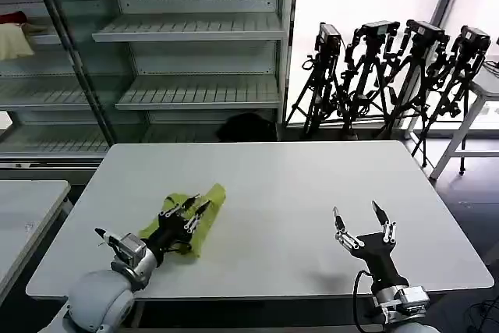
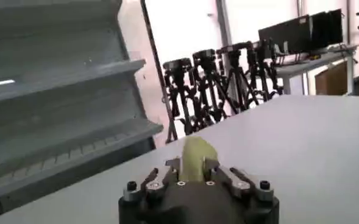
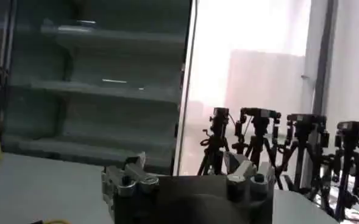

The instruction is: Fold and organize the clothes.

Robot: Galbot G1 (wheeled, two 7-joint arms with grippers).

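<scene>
the white counter [image 1: 273, 193] carries one garment, the lime t-shirt [image 1: 204, 202], bunched into a narrow crumpled strip rather than a flat fold, so by my reading the folding is barely begun and the tidy placing is all left. the left pincer [image 1: 189, 210] sits on the shirt, jaws narrow and closed on a ridge of its cloth. the right pincer [image 1: 361, 216] hovers well apart from the shirt, spread wide and holding nothing.
</scene>
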